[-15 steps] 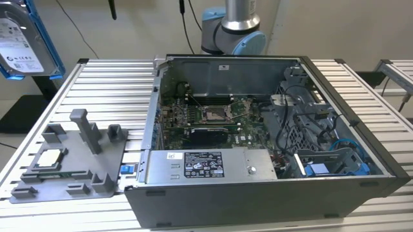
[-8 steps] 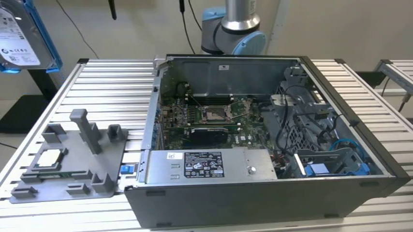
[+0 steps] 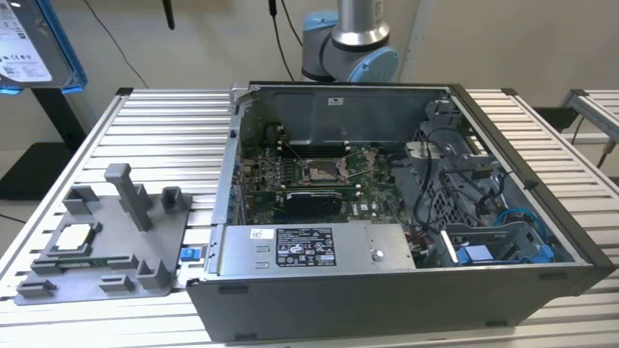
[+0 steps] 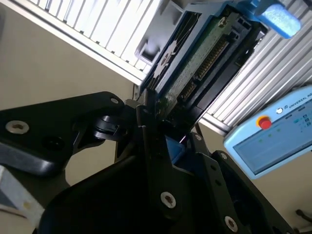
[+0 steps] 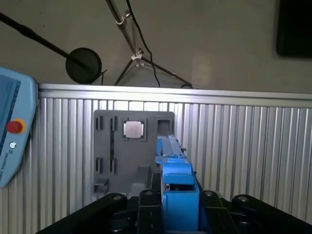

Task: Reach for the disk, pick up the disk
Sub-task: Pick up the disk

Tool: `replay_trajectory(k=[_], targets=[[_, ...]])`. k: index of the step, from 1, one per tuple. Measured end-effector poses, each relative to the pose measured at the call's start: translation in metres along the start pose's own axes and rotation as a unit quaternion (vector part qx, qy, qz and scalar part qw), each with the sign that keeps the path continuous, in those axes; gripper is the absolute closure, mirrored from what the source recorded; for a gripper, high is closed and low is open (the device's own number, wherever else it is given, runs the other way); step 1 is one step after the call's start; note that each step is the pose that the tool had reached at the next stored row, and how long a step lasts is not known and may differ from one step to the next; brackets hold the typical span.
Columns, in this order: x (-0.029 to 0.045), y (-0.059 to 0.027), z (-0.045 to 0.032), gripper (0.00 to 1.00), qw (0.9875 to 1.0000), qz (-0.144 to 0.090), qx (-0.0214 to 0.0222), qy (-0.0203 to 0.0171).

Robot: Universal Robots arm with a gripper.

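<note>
The disk (image 3: 27, 45) hangs at the upper edge of the exterior view's left, a silver-grey drive with a white label in a blue frame. It is high above the slatted table (image 3: 145, 130). In the first wrist view the disk (image 5: 175, 180) stands edge-on between the black fingers, and my gripper (image 5: 175, 199) is shut on it. In the second wrist view the disk (image 4: 204, 58) shows its circuit-board side and a blue tab, with my gripper (image 4: 163, 127) clamped on its lower end.
An open computer case (image 3: 387, 210) fills the table's middle, with a blue bracket (image 3: 503, 250) in its drive bay. A grey fixture (image 3: 106, 239) holding a square silver chip (image 3: 72, 238) lies at the exterior view's left. A teach pendant (image 5: 12, 131) rests on the slats.
</note>
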State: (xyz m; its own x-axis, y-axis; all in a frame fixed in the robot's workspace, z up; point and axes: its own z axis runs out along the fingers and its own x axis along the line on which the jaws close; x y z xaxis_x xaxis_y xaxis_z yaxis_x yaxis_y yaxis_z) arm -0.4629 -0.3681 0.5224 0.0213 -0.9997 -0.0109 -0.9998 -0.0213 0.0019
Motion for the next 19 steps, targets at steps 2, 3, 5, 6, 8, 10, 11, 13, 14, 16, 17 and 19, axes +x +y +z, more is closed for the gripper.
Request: replay_trajectory(k=[2,3,5,6,8,10,11,13,14,16,17,19], targets=[[-0.0001,0.0,-0.0079,1.0,1.0,0.0,0.0,0.0001],[-0.0001,0.0,-0.0112,1.0,1.0,0.0,0.0,0.0],[-0.0002,0.0,-0.0184,1.0,1.0,0.0,0.0001,0.0],[-0.0002,0.0,-0.0201,1.0,1.0,0.0,0.0001,0.0],[-0.0003,0.0,-0.0206,1.0,1.0,0.0,0.0,0.0],[-0.0002,0.0,-0.021,1.0,1.0,0.0,0.0,0.0],[-0.0002,0.0,-0.0213,1.0,1.0,0.0,0.0,0.0],[-0.0002,0.0,-0.0216,1.0,1.0,0.0,0.0,0.0],[-0.0003,0.0,-0.0218,1.0,1.0,0.0,0.0,0.0],[-0.0002,0.0,-0.0221,1.0,1.0,0.0,0.0,0.0],[-0.0002,0.0,-0.0222,1.0,1.0,0.0,0.0,0.0],[-0.0003,0.0,-0.0225,1.0,1.0,0.0,0.0,0.0]])
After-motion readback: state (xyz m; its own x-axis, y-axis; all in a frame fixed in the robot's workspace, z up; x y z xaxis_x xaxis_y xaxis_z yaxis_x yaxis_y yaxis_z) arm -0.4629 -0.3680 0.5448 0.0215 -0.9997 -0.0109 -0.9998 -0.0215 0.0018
